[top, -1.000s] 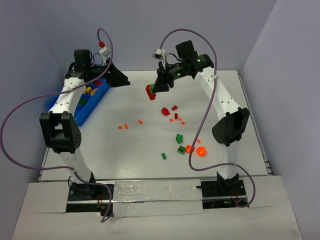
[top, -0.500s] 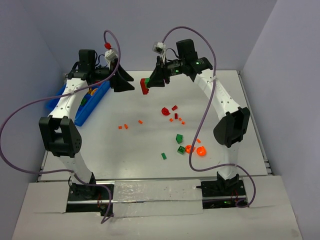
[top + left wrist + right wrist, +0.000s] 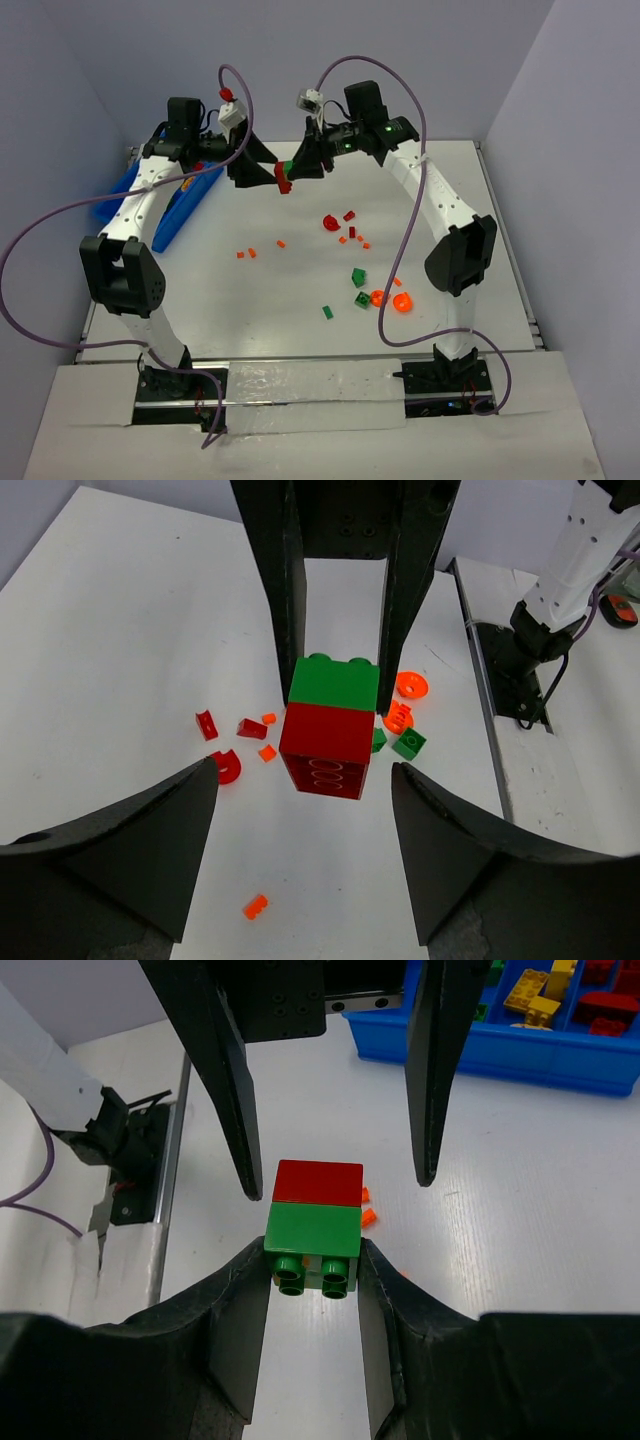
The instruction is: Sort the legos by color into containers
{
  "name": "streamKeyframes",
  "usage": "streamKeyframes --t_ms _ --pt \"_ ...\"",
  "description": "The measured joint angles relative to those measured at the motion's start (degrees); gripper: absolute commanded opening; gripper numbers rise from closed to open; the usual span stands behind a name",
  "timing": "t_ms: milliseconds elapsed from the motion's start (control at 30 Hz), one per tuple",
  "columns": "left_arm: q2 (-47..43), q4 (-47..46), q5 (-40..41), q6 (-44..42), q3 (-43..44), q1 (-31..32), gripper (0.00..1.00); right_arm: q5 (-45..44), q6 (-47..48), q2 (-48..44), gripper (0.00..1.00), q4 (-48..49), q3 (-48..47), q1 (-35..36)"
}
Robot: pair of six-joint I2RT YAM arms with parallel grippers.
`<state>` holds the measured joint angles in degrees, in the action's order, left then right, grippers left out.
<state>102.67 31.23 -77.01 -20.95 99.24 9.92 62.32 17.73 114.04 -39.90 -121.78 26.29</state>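
Right gripper (image 3: 313, 1260) clamps the block (image 3: 328, 730), carried leftward since earlier; left gripper (image 3: 303, 770), jaws apart, seemingly straddles its far end.

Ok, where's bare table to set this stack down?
Bare: the near-left table, between the small orange bits and the front edge; also the far-right corner. Crowded: centre-right, around the red pieces, green bricks and translucent orange pieces.
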Motion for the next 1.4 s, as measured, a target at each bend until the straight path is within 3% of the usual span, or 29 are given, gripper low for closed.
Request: streamKeyframes --t_ms 300,467,533,800,1000,1167,1400 --pt "-0.02 0.56 -1.47 -0.72 0.13 0.78 0.54 -0.41 1.24 0.0 0.0 -0.42 0.0 0.98" --pt "-0.02 1.63 -2.04 -0.87 0.22 1.02 0.34 -1.2 1.77 0.0 0.0 -0.49 0.0 1.09" --pt "-0.02 2.45 -2.1 -1.37 0.27 1.02 0.02 -1.22 2.05 0.0 0.0 -0.69 0.0 1.11" --pt "0.94 13.53 -0.38 -9.83 3.12 -0.14 0.0 -1.58 2.61 -0.75 0.0 -0.56 2.09 0.24" --pt "4.15 17.19 3.67 -11.77 3.12 -12.66 0.0 -4.39 4.86 -4.19 0.0 -2.81 7.37 -8.53" --pt "7.26 1.61 20.43 6.37 3.08 -19.54 0.0 -7.97 7.07 -8.2 0.0 -4.67 12.43 -13.69" --pt "10.55 -15.83 44.68 23.32 4.87 -18.7 0.0 -10.66 9.01 -9.84 0.0 -5.82 14.49 -12.37"
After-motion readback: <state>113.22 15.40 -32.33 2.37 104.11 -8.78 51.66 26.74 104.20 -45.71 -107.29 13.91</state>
